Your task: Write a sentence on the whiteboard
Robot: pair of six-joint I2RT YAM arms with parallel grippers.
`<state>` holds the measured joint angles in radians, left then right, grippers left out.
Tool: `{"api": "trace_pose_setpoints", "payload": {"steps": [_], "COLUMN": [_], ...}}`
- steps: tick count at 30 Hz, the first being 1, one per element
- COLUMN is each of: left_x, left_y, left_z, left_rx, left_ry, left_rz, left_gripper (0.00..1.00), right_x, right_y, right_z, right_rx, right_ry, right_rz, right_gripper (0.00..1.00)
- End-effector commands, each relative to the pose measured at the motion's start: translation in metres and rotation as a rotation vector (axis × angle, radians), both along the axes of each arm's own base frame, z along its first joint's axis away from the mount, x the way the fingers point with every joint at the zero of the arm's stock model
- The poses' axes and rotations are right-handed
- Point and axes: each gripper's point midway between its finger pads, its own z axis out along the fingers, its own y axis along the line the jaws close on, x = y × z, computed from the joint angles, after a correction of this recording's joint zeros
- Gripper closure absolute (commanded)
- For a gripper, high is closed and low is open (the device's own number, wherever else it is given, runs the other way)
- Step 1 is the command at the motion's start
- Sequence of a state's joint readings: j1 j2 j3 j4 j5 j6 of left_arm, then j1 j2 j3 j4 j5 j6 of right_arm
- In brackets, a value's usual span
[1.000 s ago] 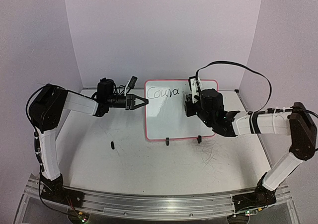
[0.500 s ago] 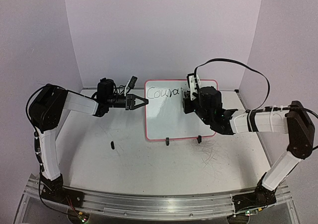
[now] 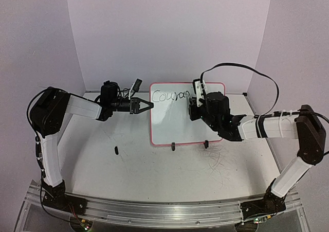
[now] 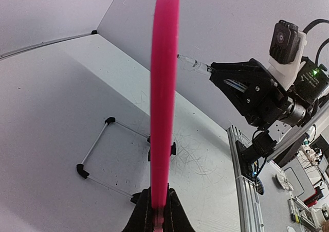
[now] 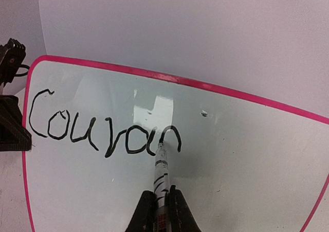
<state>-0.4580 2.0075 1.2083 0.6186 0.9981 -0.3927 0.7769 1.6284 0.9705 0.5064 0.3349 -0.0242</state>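
The whiteboard (image 3: 172, 124) stands tilted on the table, a glossy white board in a pink frame, with "Couran" written in black (image 5: 103, 134) across its top. My left gripper (image 3: 149, 105) is shut on the board's left edge; the left wrist view shows the pink frame (image 4: 164, 88) edge-on, running up from between the jaws of the left gripper (image 4: 159, 195). Over the board's upper right, my right gripper (image 3: 193, 107) is shut on a marker (image 5: 161, 173). Its tip touches the board at the last letter, just above the right gripper (image 5: 161, 196).
Two black clip feet (image 3: 173, 146) (image 3: 206, 144) hold the board's lower edge. A small black piece (image 3: 116, 150) lies on the table to the left. Old scribble marks (image 3: 218, 157) cover the tabletop on the right. A wire stand (image 4: 97, 149) sits behind the board.
The right gripper has shifted slightly left along the top line, and the writing has grown from "Coura" to "Couran". The left gripper and the board have not moved.
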Motion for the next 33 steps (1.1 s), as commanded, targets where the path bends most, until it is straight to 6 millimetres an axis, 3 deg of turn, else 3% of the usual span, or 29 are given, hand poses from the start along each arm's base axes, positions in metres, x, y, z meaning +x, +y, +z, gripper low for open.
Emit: {"api": "trace_pose_setpoints", "payload": {"steps": [1, 11, 24, 33], "left_x": [-0.017, -0.017, -0.018, -0.018], "left_y": [-0.005, -0.006, -0.006, -0.006], "left_z": [0.034, 0.034, 0.037, 0.036], "left_rx": [-0.039, -0.039, -0.041, -0.041], "left_ry": [-0.066, -0.065, -0.072, -0.071], "left_rz": [-0.064, -0.065, -0.066, -0.066], "left_gripper": [1.00, 1.00, 1.00, 1.00], "right_x": [-0.006, -0.002, 0.010, 0.004], "right_y": [-0.010, -0.020, -0.013, -0.012], "right_z": [-0.001, 0.008, 0.026, 0.015], "right_rx": [0.002, 0.005, 0.009, 0.001], "right_ry": [0.018, -0.007, -0.053, -0.023], "right_rz": [-0.013, -0.071, -0.087, -0.057], "right_gripper": [1.00, 1.00, 1.00, 1.00]}}
